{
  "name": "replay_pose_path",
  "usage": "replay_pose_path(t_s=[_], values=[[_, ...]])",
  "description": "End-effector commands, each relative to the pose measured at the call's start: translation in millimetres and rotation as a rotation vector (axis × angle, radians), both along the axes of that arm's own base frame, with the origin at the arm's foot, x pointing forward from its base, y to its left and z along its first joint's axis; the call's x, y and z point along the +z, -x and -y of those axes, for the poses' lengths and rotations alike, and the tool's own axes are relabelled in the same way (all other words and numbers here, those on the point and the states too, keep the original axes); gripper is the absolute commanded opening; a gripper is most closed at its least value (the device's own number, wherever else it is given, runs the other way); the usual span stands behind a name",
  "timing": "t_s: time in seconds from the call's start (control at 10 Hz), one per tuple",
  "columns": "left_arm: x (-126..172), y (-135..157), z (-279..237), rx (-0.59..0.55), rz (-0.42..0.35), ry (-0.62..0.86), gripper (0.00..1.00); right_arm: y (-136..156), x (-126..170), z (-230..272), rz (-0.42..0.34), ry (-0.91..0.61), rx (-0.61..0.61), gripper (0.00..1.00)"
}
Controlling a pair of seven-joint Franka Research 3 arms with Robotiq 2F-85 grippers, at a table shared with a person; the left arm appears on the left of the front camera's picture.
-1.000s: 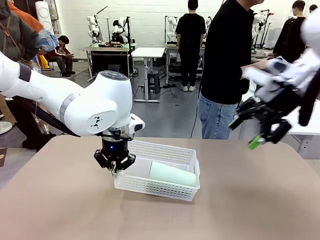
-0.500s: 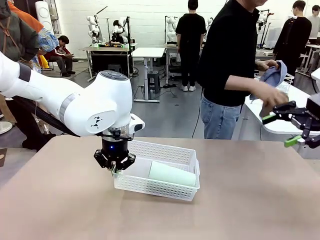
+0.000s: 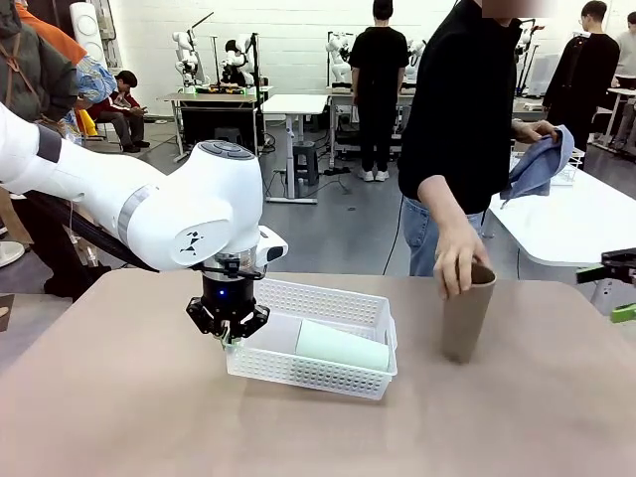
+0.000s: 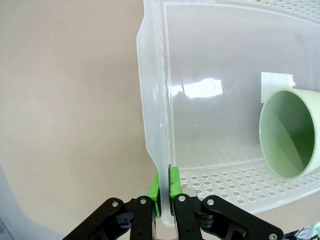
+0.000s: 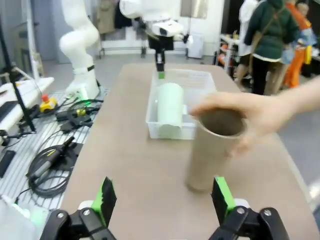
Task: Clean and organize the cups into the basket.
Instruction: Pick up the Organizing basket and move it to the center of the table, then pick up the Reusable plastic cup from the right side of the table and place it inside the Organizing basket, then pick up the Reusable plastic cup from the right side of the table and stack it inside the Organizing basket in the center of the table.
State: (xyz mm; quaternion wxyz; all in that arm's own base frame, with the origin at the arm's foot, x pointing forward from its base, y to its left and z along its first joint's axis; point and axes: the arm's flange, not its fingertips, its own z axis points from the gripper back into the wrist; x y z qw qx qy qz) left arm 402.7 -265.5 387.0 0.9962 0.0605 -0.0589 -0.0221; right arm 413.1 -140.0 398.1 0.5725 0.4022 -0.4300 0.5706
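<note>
- Both jaws of the left gripper (image 4: 165,196) are clenched on the basket (image 3: 333,296) at its near-left rim.
- Right gripper (image 5: 165,197) is spread wide, empty, at the table's (image 3: 119,397) right edge.
- Mint cup (image 3: 343,347) lies on its side in the basket, long axis left-right, mouth leftward.
- Tan cup (image 3: 465,318) stands upright right of the basket, mouth up, the person's hand (image 3: 457,260) over its rim.

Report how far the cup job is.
Done: the green cup lies in the basket. In hand: the left claw grips the basket's rim; a person's hand holds the tan cup upright before the open right claw. Left: tan cup into the basket.
</note>
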Motion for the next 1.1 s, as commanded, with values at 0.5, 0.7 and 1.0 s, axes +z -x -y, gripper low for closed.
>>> replay_pose_path(t_s=[0.5,0.7,1.0], values=[[0.1,1.8,-2.3,-0.007,0.008,-0.007,0.00,4.4,1.3,12.3,0.004,-0.014,-0.034,1.00],[0.1,1.8,-2.3,-0.007,0.008,-0.007,0.00,4.4,1.3,12.3,0.004,-0.014,-0.034,1.00],[0.1,1.8,-2.3,-0.007,0.008,-0.007,0.00,4.4,1.3,12.3,0.004,-0.014,-0.034,1.00]])
